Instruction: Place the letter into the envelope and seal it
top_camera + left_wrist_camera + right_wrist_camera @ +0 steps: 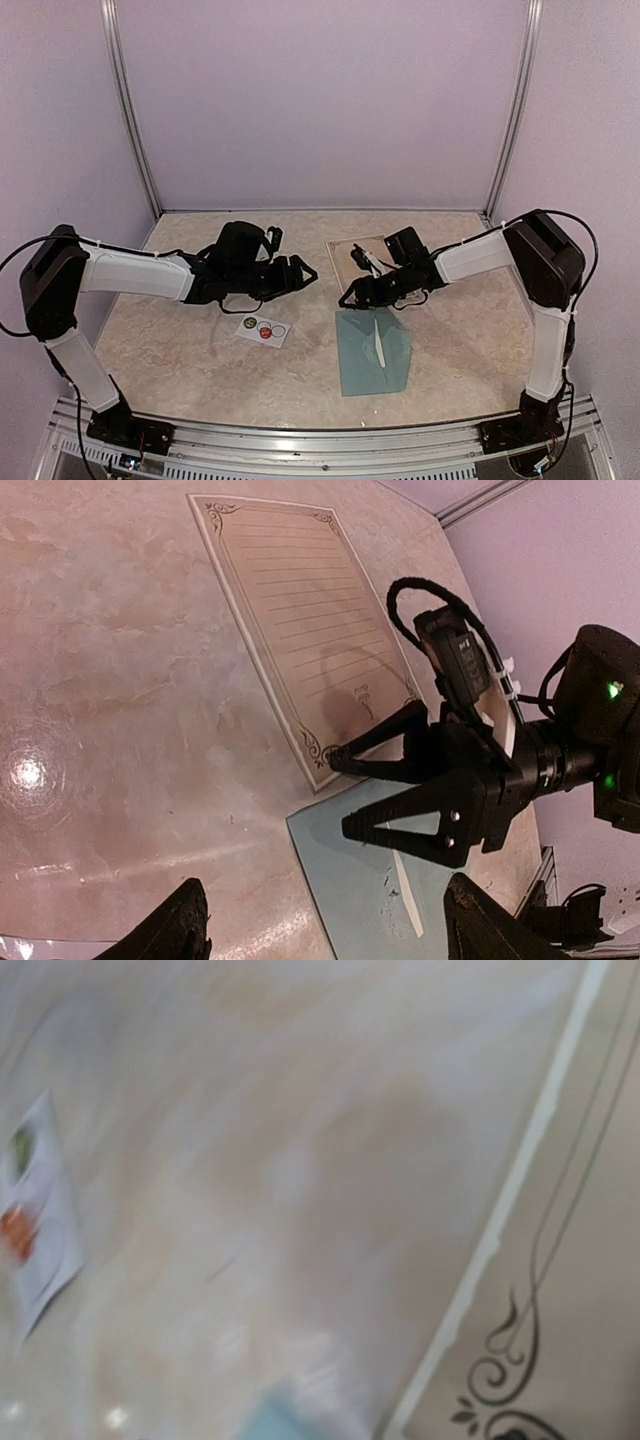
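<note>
- In the overhead view the envelope (372, 355) lies flat on the table (180, 350), at about 5 o'clock from the table's middle, with nothing gripping it. A thin white strip (380, 342) runs along its upper face.
- The letter (345, 247) lies at 12 o'clock of the envelope. From above most of it is hidden under the right arm.
- The left wrist view shows what the overhead one hides. The letter is a lined sheet with a scrolled border, flat on the table, and its near corner lies just beside the envelope's far edge.
- The right gripper (342, 795) shows best in the left wrist view. Its jaws are spread wide and hold nothing. One finger (385, 742) reaches over the letter's near corner, and the other is over the envelope's far edge. Whether either touches the paper cannot be told.
- The left gripper (322, 883) is also spread wide and holds nothing. Its two dark fingertips sit at the bottom corners of its own view, at 9 o'clock of the right gripper from above.
- A sticker card (263, 328) lies at 9 o'clock of the envelope, well apart from it. Only the overhead and right wrist views show it.
- The right wrist view is blurred. It shows the card at 9 o'clock, the letter's scrolled corner at 4 o'clock and a sliver of envelope at 6 o'clock, with none of its own fingers.
</note>
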You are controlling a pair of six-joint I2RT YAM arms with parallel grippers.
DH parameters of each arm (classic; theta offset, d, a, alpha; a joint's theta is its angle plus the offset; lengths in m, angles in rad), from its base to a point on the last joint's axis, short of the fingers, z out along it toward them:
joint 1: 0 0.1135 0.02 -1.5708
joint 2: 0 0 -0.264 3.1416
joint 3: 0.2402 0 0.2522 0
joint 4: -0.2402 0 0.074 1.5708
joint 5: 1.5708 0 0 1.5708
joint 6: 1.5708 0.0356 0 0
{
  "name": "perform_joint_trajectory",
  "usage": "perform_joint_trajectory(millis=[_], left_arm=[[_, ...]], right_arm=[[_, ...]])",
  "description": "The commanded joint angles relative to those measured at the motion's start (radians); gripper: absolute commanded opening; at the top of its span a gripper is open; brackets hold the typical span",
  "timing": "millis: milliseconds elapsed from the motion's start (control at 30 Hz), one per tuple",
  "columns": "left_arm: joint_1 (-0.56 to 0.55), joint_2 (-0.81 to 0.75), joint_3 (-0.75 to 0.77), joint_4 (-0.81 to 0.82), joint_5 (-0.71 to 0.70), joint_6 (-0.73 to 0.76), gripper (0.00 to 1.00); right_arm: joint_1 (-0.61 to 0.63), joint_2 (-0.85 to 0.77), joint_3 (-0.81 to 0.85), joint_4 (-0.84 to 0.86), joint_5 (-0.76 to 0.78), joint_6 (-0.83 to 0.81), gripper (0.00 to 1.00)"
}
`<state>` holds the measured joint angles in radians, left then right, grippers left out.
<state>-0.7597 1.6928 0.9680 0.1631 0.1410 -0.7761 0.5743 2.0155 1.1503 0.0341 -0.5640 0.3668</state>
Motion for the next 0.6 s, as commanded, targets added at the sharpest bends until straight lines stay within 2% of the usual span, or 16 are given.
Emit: perform_joint_trajectory(millis=[0, 133, 267, 400, 567], left_arm=[[0.007, 0.049, 0.070, 0.012, -0.011, 0.014, 0.76], [0.007, 0.138, 0.134, 0.021, -0.012, -0.001, 0.76], [0.007, 0.225, 0.190, 0.049, 0.004, -0.027, 0.76], [0.007, 0.305, 0.238, 0.056, 0.022, -0.044, 0.76], [0.008, 0.369, 0.279, 0.049, 0.027, -0.044, 0.76]], right_arm=[[0.031, -0.122, -0.054, -0.060, 0.009, 0.061, 0.71], [0.015, -0.227, -0.027, -0.177, 0.132, 0.057, 0.76], [-0.061, -0.259, -0.042, -0.263, 0.213, 0.063, 0.77], [-0.170, -0.232, -0.059, -0.289, 0.218, 0.051, 0.77], [-0.229, -0.163, -0.016, -0.292, 0.190, 0.026, 0.75]])
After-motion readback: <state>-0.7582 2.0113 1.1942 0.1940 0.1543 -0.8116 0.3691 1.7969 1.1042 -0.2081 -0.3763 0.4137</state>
